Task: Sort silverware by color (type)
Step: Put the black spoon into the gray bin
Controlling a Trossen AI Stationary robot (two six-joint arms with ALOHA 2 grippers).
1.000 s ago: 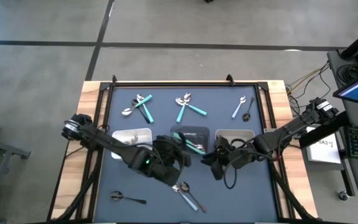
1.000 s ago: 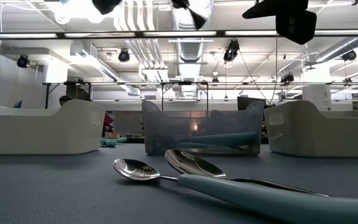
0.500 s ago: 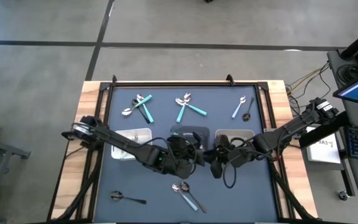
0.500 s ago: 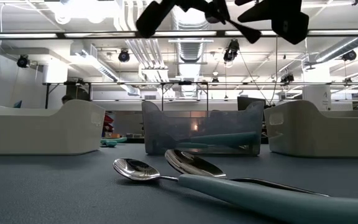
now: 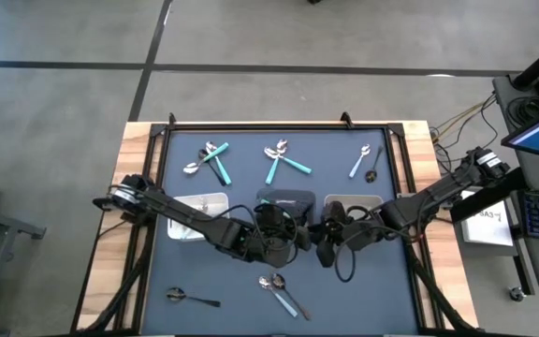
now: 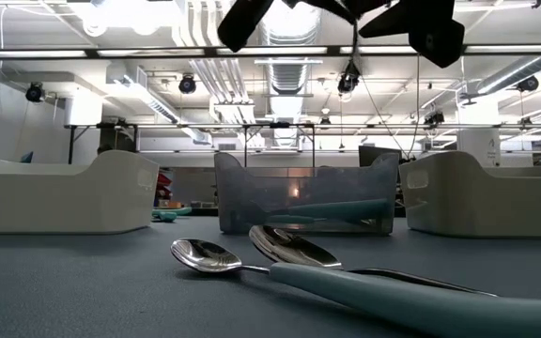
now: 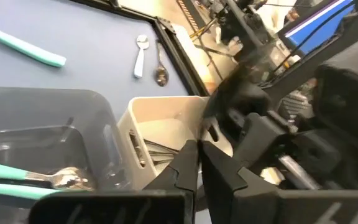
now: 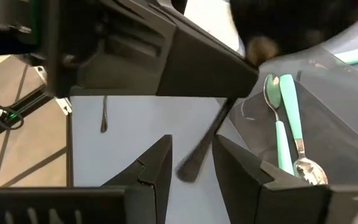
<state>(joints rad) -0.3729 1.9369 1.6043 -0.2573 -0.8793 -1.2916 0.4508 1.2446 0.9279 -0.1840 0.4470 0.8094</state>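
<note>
In the high view, both arms met at the lower middle of the frame, just below a row of 3 small trays. The left gripper [image 7: 197,155] had its fingers pressed together; I could not tell whether anything thin was pinched between them. The right gripper [image 8: 192,155] sat just to its right with its fingers apart and held nothing. In the right wrist view a blurred dark stick [image 8: 202,149] hung in that gap, and I could not tell what it was.

The silverware was spread across the dark mat [image 5: 185,253]:
- 2 teal-handled pieces [image 5: 215,161] lay crossed with a dark spoon at the upper left.
- 2 more teal-handled pieces [image 5: 286,163] lay at the upper middle.
- 1 silver spoon [image 5: 359,161] and 1 dark spoon [image 5: 372,168] lay side by side at the upper right.
- 1 dark spoon [image 5: 193,300] lay alone at the lower left.
- 1 silver spoon [image 5: 271,282] and 1 teal-handled spoon [image 5: 290,301] lay together at the lower middle. In the low view they filled the foreground.

The middle clear tray [image 7: 98,118] held teal-handled pieces [image 7: 11,180]. The right white tray [image 7: 135,112] held silver pieces [image 7: 160,149]. The left white tray [image 5: 200,199] sat at the left of the row, its contents unclear.
</note>
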